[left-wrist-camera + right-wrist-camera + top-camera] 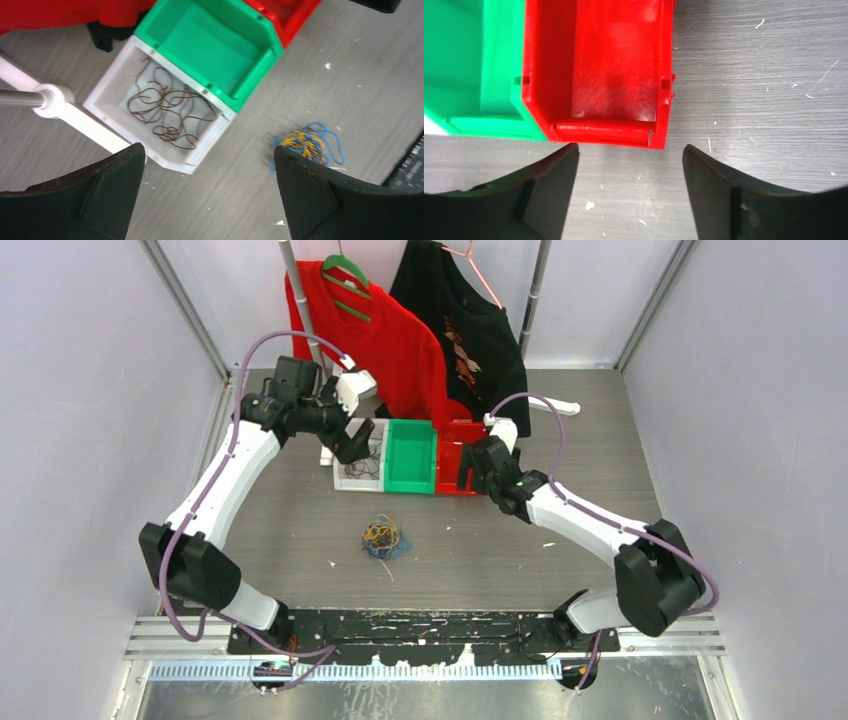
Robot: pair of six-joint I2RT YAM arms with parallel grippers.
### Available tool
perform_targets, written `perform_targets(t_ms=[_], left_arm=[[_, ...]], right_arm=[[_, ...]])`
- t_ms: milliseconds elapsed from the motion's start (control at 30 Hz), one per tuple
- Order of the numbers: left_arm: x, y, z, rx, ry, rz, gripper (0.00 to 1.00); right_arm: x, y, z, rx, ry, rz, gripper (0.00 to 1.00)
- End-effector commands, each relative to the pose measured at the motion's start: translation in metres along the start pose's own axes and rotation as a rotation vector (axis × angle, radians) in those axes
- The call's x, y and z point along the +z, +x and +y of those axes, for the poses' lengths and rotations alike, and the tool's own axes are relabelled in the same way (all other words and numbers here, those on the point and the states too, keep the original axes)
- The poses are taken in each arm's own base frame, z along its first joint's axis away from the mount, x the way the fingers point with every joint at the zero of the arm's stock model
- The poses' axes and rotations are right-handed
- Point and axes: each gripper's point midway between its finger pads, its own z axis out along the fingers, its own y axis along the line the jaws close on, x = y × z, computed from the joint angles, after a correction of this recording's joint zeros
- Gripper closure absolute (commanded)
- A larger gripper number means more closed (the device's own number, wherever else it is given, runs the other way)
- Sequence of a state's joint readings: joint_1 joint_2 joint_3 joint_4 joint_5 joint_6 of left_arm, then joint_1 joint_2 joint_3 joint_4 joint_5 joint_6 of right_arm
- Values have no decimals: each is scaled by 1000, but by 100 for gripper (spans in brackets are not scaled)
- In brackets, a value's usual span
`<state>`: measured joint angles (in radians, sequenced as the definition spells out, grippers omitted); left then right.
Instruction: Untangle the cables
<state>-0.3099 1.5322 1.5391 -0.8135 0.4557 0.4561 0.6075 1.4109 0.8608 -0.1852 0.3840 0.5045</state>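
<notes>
Lying clumped on the surface [300, 540] before the white bin [112, 75], the cables [381, 537] are untouched. The left gripper [209, 150] and right gripper [630, 147] are held apart, empty. One outer loop, seemingly blue, should be pinched low.

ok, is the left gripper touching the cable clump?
Apart. The top view shows the left gripper up over the white bin, with bare table between it and the cable clump. Its wrist view shows open fingers holding nothing.
</notes>
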Motion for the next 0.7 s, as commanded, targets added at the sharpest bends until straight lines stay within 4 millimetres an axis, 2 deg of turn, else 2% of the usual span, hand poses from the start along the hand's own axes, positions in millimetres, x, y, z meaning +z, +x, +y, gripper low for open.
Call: perform_targets(t_ms=[0, 33, 100, 167, 200, 233, 267, 300, 367, 433, 500, 567, 667], left_arm=[[-23, 24, -53, -52, 182, 43, 1], [-25, 32, -62, -61, 212, 57, 2], [-27, 47, -78, -77, 263, 74, 6], [-25, 63, -90, -93, 305, 90, 10], [-24, 69, -97, -101, 330, 94, 14], [-22, 75, -104, -110, 356, 98, 18], [-21, 79, -111, -114, 383, 103, 21], [-20, 83, -117, -116, 400, 116, 23], [-17, 92, -128, -111, 423, 140, 27], [-13, 104, -138, -101, 432, 169, 28], [-8, 114, -143, -83, 426, 187, 27], [-2, 125, -146, -64, 417, 218, 23], [6, 139, -146, -37, 389, 256, 23]], right_arm=[[-51, -35, 15, -72, -51, -56, 5], [-62, -36, 13, -100, -50, -56, 1], [-84, -39, 12, -86, -82, -48, 0], [-101, -45, 7, 41, -64, -45, 0], [-105, -40, 3, 91, -44, -18, 0], [-105, -34, 6, 114, -68, 10, 0], [-109, -17, 25, 112, -186, 95, 0], [-112, -6, 36, 107, -256, 146, 0], [-114, 13, 50, 132, -338, 219, 0], [-109, 24, 47, 150, -327, 240, 1], [-101, 27, 37, 141, -270, 228, 7], [-96, 24, 31, 146, -238, 194, 13], [-95, 17, 29, 181, -239, 138, 22]])
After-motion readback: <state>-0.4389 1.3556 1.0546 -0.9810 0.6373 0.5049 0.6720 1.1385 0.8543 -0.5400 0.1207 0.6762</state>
